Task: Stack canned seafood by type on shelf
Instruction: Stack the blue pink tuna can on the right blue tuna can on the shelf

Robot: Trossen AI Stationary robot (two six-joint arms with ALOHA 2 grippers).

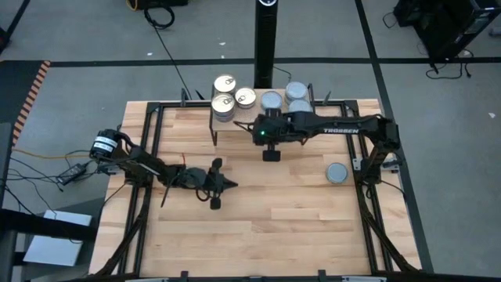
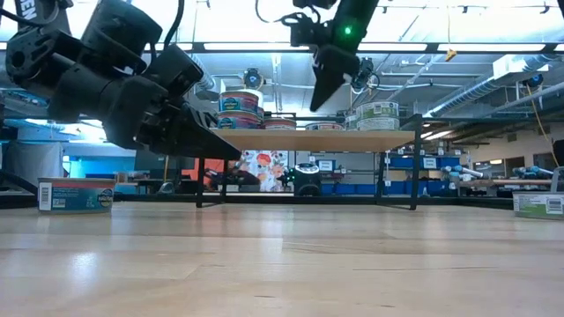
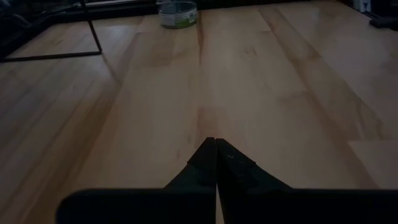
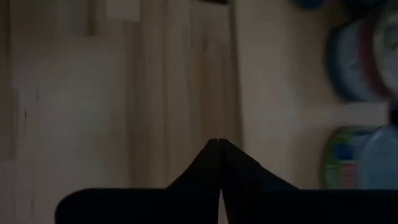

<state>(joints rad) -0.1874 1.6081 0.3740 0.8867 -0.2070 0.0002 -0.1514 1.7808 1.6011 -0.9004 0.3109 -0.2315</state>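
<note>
From above, my right gripper (image 1: 272, 153) hangs over the table just in front of the shelf (image 1: 258, 125), fingers pinched together on nothing. The shelf carries gold-topped tins (image 1: 225, 92) towards its left end and blue-grey-topped tins (image 1: 286, 97) towards its right. One loose blue-grey tin (image 1: 337, 173) sits on the tabletop (image 1: 266, 227) to the right of my right gripper, close beside my right arm's base. My left gripper (image 1: 216, 186) rests mid-table, closed and empty, well apart from that tin, so my right arm is the nearer one.

At table height, my right gripper (image 2: 322, 88) points down in front of the shelf (image 2: 308, 139), above plank level. A tin (image 2: 76, 195) stands at the far left edge of this picture.

My left wrist camera shows my fingers (image 3: 214, 163) shut, with a tin (image 3: 178, 14) far ahead across the boards.

My right wrist camera shows closed fingers (image 4: 217, 163) over bare wood, with stacked tins (image 4: 364, 56) off to one side. A round tin has no long axis to match.
</note>
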